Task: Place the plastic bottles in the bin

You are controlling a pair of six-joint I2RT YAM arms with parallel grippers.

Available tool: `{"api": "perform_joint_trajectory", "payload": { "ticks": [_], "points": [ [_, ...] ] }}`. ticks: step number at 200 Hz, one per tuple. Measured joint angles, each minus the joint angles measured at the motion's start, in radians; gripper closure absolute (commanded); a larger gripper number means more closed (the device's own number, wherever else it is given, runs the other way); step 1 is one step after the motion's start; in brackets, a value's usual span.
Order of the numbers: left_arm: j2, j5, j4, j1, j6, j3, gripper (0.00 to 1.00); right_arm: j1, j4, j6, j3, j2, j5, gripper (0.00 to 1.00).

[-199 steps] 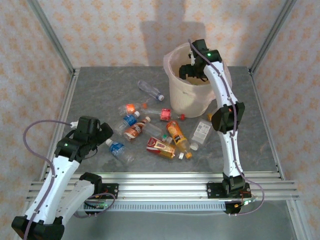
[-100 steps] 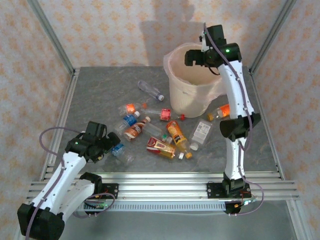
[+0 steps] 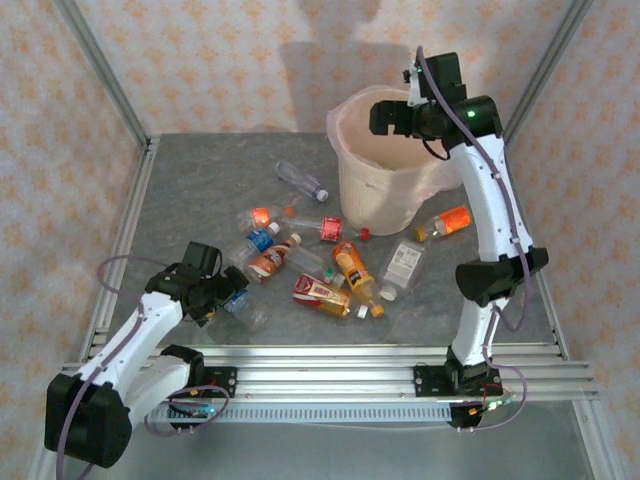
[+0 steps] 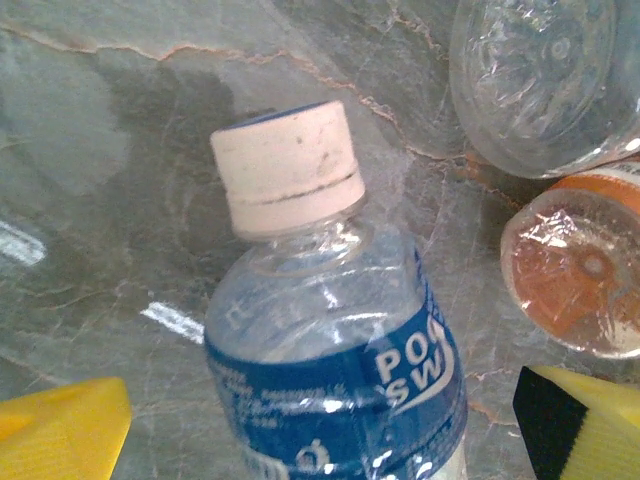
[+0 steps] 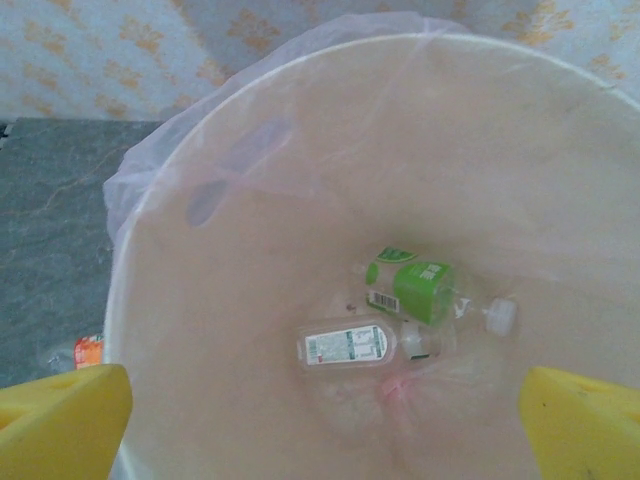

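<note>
Several plastic bottles lie scattered mid-table, among them an orange-brown one [image 3: 352,268] and a red-labelled one [image 3: 320,292]. My left gripper [image 3: 228,298] is open and low over a clear bottle [image 4: 335,350] that has a white cap and a blue label. That bottle lies between the yellow fingertips [image 4: 60,430], which are apart from it. My right gripper [image 3: 385,118] hangs open above the bin [image 3: 375,205] with nothing in it. Looking down into the bin [image 5: 300,70], I see a green-labelled bottle [image 5: 420,290] and a white-labelled bottle [image 5: 350,345] on its bottom.
An orange bottle [image 3: 452,221] lies right of the bin and a clear one [image 3: 300,180] to its left. A clear bottle base [image 4: 545,80] and an orange bottle base [image 4: 580,265] lie close to the blue-labelled bottle. Metal frame posts stand at the table's corners.
My left gripper has swung right and come down around the blue-labelled bottle. My right gripper has risen from the bin's mouth and drawn back right, uncovering the orange bottle beside the bin.
</note>
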Motion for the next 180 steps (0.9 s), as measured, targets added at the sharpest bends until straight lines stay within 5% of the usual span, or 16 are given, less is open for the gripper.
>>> {"api": "perform_joint_trajectory", "payload": {
  "ticks": [67, 180],
  "points": [
    [0.142, 0.000, 0.106, 0.000, -0.008, -0.020, 0.04, 0.049, 0.055, 0.001, -0.124, -0.073, 0.005, 0.01],
    [0.112, -0.048, 0.122, 0.005, -0.059, -0.061, 0.45, 0.070, 0.158, 0.043, -0.336, -0.229, -0.002, 0.01]
  ]
}}
